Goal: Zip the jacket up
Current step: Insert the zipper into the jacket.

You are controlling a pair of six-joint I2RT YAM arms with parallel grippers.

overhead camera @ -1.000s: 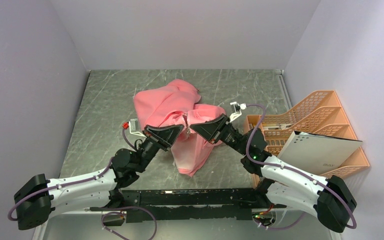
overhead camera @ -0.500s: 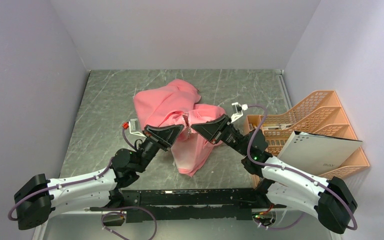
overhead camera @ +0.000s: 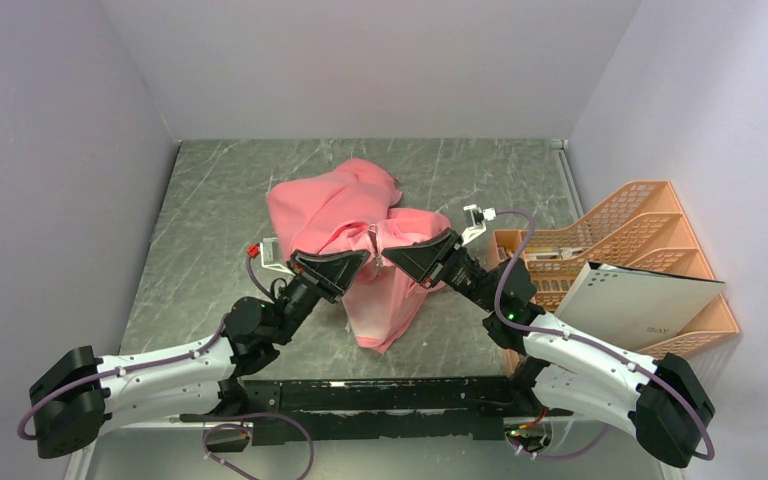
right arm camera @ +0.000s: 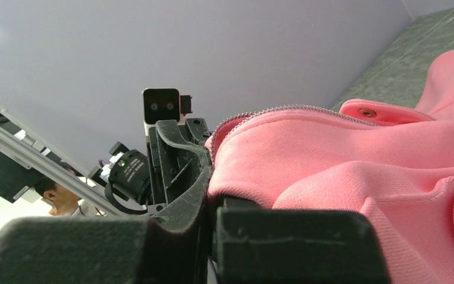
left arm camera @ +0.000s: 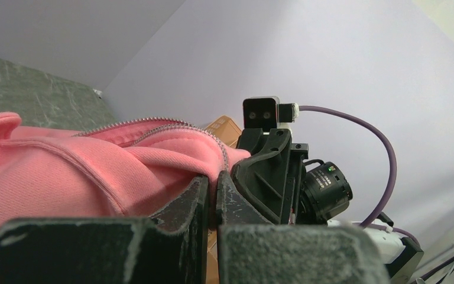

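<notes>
I see the jacket [overhead camera: 345,205], soft salmon fleece, bunched mid-table [overhead camera: 210,220] on grey marbled top | left gripper [overhead camera: 363,260] clenched on its metal-toothed zipper edge | right gripper [overhead camera: 386,254] clenched on the facing edge, tips nearly meeting | perforated orange rack [overhead camera: 650,215] with white folder [overhead camera: 640,300] far right | black fingers [left arm camera: 183,207] block my wrist views

Top view looks down, close opposing wrist views share jacket [overhead camera: 335,205]

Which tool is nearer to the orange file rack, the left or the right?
Right. The right tool, shut on the jacket, lies left of the orange file rack. The left tool, also shut on the jacket, is farther left, beyond the right one.
</notes>
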